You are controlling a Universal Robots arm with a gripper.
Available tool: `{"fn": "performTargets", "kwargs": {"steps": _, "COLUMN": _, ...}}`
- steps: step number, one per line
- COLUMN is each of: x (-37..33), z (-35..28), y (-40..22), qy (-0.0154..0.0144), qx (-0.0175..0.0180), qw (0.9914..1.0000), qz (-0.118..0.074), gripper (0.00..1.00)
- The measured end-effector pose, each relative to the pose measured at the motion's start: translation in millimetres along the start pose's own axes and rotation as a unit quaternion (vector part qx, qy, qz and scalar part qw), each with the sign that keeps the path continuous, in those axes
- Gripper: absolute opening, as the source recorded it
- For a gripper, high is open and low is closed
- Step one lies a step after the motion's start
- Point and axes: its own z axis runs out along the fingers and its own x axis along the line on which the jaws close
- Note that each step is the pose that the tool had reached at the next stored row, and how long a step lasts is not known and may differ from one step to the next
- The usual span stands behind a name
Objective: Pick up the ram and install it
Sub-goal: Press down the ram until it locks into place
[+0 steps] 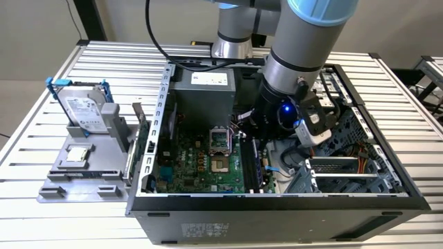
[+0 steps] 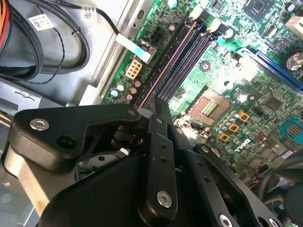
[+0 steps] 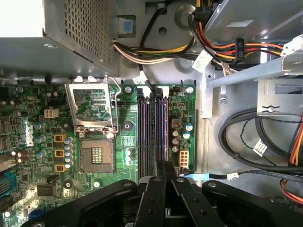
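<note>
Seen edge-on, the ram [image 2: 168,64] is a thin stick with a coppery top edge. It stands in the black motherboard slot nearest a small white connector [image 2: 134,68]. The first wrist view has the ram [image 3: 165,127] running up from my fingertips along that same outer slot. My gripper [image 2: 154,108] is shut on the stick's near end, with its black fingers pressed close together; it appears again as gripper [image 3: 164,164]. In the exterior view my arm's wrist [image 1: 291,104] reaches down into the open computer case [image 1: 277,202], over the slots.
An open CPU socket [image 3: 94,156] lies on the green motherboard [image 1: 201,166] beside the slots. Cable bundles [image 3: 265,142] and a drive cage crowd the case's other side. Outside, a grey fixture [image 1: 83,181] holds a silver hard drive [image 1: 86,109] and a small CPU chip [image 1: 78,154].
</note>
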Motion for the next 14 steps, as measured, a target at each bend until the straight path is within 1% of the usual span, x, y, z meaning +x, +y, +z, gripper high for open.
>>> {"fn": "performTargets", "kwargs": {"steps": 3, "x": 0.0, "z": 0.0, "y": -0.1, "qy": 0.0001, "qx": 0.0007, "qw": 0.99967, "qz": -0.026, "gripper": 0.0}}
{"fn": "performTargets", "kwargs": {"steps": 5, "x": 0.0, "z": 0.1, "y": -0.1, "qy": 0.0003, "qx": 0.0011, "qw": 0.99905, "qz": -0.044, "gripper": 0.0}}
{"fn": "performTargets", "kwargs": {"steps": 7, "x": 0.0, "z": 0.1, "y": -0.1, "qy": 0.0004, "qx": 0.0016, "qw": 0.99806, "qz": -0.062, "gripper": 0.0}}
{"fn": "performTargets", "kwargs": {"steps": 9, "x": 0.0, "z": 0.2, "y": -0.1, "qy": 0.0005, "qx": 0.002, "qw": 0.9968, "qz": -0.08, "gripper": 0.0}}
{"fn": "performTargets", "kwargs": {"steps": 11, "x": 0.0, "z": 0.2, "y": -0.1, "qy": 0.0007, "qx": 0.0025, "qw": 0.99518, "qz": -0.098, "gripper": 0.0}}
{"fn": "performTargets", "kwargs": {"steps": 14, "x": 0.0, "z": 0.4, "y": 0.0, "qy": 0.0009, "qx": 0.0032, "qw": 0.99201, "qz": -0.126, "gripper": 0.0}}
